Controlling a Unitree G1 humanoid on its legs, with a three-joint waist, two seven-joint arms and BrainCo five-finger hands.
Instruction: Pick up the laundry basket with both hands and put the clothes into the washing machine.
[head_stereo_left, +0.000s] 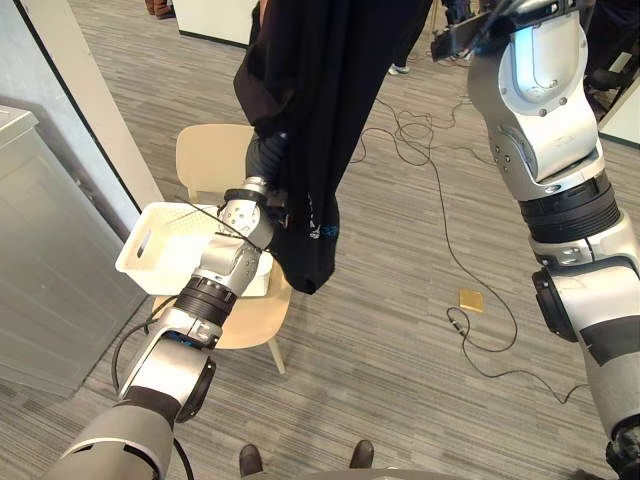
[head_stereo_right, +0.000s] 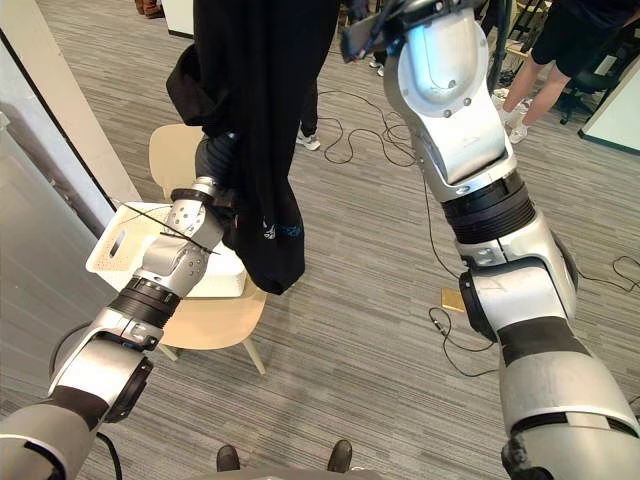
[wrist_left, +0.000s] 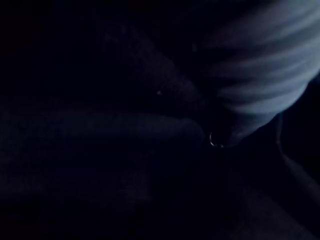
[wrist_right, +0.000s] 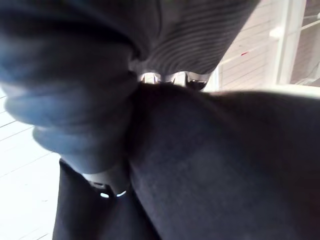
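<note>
Garment (head_stereo_left: 320, 120) hangs clear of basket (head_stereo_left: 185, 262), mid-transfer — left hand (head_stereo_left: 266, 158) and right hand (wrist_right: 172, 77) buried in cloth, grip can't tell — next: carry it left to the washer (head_stereo_left: 40, 280).

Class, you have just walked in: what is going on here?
The robot has a black garment lifted in the air, hanging by a white basket that sits on a chair. Its left hand is buried in the cloth low down. Its right hand is raised high against the cloth. The garment is not yet in any machine.
</note>
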